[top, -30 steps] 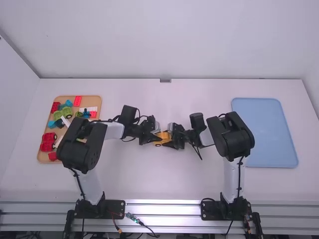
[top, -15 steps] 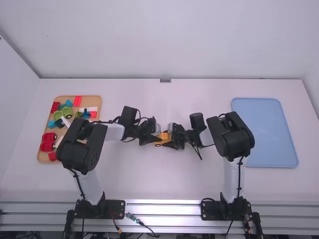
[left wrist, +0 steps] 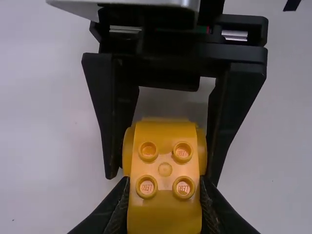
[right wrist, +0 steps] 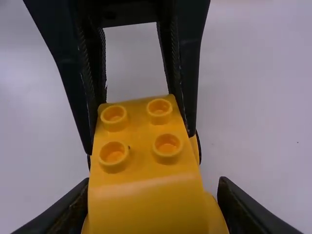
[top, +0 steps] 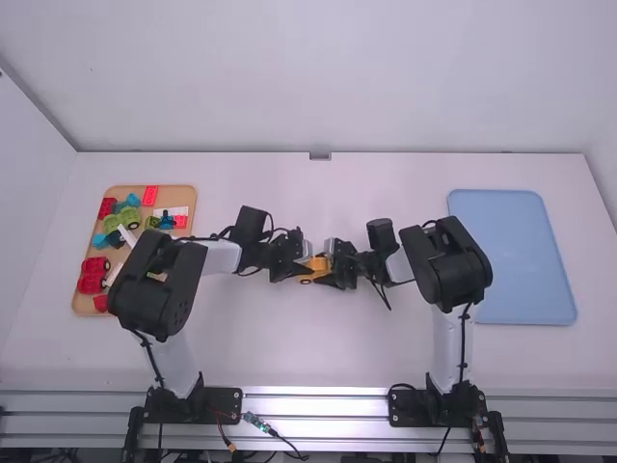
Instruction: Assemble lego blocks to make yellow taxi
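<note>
Yellow toy car grasped at both ends above the table: left end effector parted to its width, clamping its sides; right end effector likewise.

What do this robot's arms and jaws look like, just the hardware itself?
The left arm and right arm look alike: smooth white links joined by chunky, rounded black joints, with thin black cables running along them. The jaws are black and tapered, narrowing toward their ends; the right arm's have fine ribbing along their inner sides.
</note>
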Robot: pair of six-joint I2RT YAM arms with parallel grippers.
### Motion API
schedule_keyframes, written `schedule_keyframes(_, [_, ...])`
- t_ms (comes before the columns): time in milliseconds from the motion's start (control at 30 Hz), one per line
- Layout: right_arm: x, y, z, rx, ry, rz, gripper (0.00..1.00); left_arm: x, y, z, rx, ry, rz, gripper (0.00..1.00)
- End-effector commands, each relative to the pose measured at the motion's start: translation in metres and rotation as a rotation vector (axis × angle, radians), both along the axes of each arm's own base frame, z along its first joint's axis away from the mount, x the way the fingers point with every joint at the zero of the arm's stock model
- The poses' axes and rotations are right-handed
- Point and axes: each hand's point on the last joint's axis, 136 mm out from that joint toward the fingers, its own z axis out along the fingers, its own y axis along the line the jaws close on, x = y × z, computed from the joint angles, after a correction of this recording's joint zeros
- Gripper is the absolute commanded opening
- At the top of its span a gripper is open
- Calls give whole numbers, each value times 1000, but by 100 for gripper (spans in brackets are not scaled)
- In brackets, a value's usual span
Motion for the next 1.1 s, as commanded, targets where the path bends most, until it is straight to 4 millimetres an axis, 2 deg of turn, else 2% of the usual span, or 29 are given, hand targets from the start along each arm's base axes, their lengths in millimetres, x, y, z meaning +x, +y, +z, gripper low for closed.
schedule_keyframes(0, [1,-3,-13,-46,11,-29,34,-17,10,-45,181,77,53,2])
schedule_keyframes(200, [1,-3,-14,-49,11,-32,34,-19,0,-45,201,78,47,2])
schedule_keyframes(600, [3,-6,-14,-49,16,-39,34,-14,-2,-37,209,109,47,2])
schedule_keyframes(933, [2,-6,-14,-51,19,-37,34,-16,-4,-36,191,121,36,3])
schedule_keyframes(1067, [2,-6,-14,-51,20,-39,35,-16,-5,-35,186,118,36,9])
